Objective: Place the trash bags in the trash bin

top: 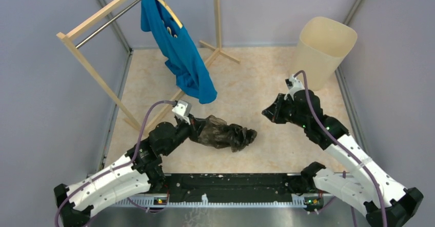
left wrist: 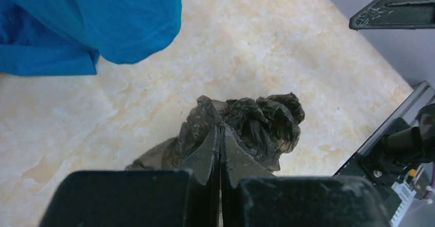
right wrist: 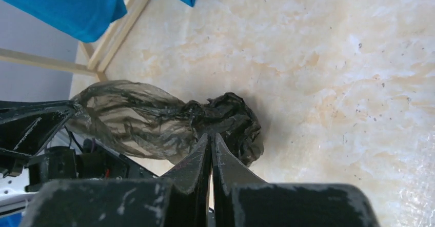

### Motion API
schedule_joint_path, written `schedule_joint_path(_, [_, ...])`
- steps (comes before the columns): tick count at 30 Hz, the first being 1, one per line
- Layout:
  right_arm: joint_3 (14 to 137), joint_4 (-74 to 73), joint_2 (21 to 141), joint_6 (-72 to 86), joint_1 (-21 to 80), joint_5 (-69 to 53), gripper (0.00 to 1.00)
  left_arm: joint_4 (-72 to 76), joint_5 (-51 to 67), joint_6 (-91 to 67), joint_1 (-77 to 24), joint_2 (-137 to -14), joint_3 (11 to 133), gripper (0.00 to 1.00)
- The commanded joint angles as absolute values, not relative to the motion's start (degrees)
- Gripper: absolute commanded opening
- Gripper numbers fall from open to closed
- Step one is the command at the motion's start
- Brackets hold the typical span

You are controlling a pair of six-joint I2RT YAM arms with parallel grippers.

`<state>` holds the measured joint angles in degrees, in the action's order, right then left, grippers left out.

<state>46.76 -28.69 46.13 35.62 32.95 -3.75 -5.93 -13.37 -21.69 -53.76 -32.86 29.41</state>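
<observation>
The left pincer point(left wrist: 220, 135) is closed tight. Its wrist view shows the fingers pressed together with the bag point(left wrist: 246, 124) bunched right at their tips. In the right wrist view the film's thin end tapers up into that pincer, so it appears to be pinching the bag's near end. Seen from above, the bag runs out from this pincer toward 3 o'clock as a crumpled dark heap on the table point(top: 256, 83).

The right pincer point(right wrist: 211, 137) is also closed, with nothing between its fingers. From above it sits near the bag's far end, at about 1 o'clock from it, and does not touch it.

The shirt point(top: 179, 53) hangs on the rack point(top: 92, 65), and its hem is at 12 o'clock from the left pincer. It has no part in the job.

The bin point(top: 324, 45) stands upright at the table's far right corner, at about 1 o'clock from the right pincer and well apart from the bag. Its mouth is open and, as far as the top view shows, nothing is inside.

Judging by this, the task is at an early stage. A hold on the bag seems to be made, but nothing has gone into the bin. What remains is lifting the bag off the table, carrying it across toward 1 to 2 o'clock past the right arm, holding it over the rim and letting go. The loose trailing film could snag on the rim or drape outside it.
</observation>
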Motion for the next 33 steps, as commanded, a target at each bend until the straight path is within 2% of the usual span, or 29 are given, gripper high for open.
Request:
schedule_joint_path(1, [48.7,-32.4,51.5,30.4,32.0,-11.2,0.0,-3.2,-13.2,-21.6,-53.7,-36.0,28.4,0.0])
schedule_joint_path(2, [48.6,-30.6,52.8,28.3,32.1,-17.1,0.06,-3.8,-13.0,-22.4,-53.7,-37.0,28.5,0.0])
schedule_joint_path(4, [49.0,-29.7,56.2,24.8,33.7,-23.7,0.25,-6.1,-12.2,-24.7,-53.7,-39.1,28.8,0.0])
schedule_joint_path(6, [50.3,-31.7,60.8,21.8,37.5,-20.3,0.38,-7.7,-11.0,-25.9,-53.8,-40.4,28.6,0.0])
schedule_joint_path(9, [51.5,-31.7,66.4,19.5,42.6,-14.8,0.48,-7.2,-9.6,-27.3,-53.8,-40.1,27.1,0.0])
schedule_joint_path(14, [54.0,-27.0,70.3,16.9,45.4,-13.3,0.6,-0.7,-5.6,-22.5,-53.8,-36.1,25.0,0.0])
schedule_joint_path(17, [53.7,-21.1,69.0,12.9,45.4,-16.9,0.67,4.2,-1.8,-17.9,-53.8,-35.8,26.2,0.0])
schedule_joint_path(22, [51.1,-9.5,65.9,5.6,45.2,-24.1,0.8,3.9,5.4,-11.4,-53.8,-38.8,30.9,0.0])
schedule_joint_path(33, [44.4,4.5,62.0,-4.1,40.4,-41.6,0.82,1.8,9.7,-3.2,-53.8,-41.9,38.4,0.0])
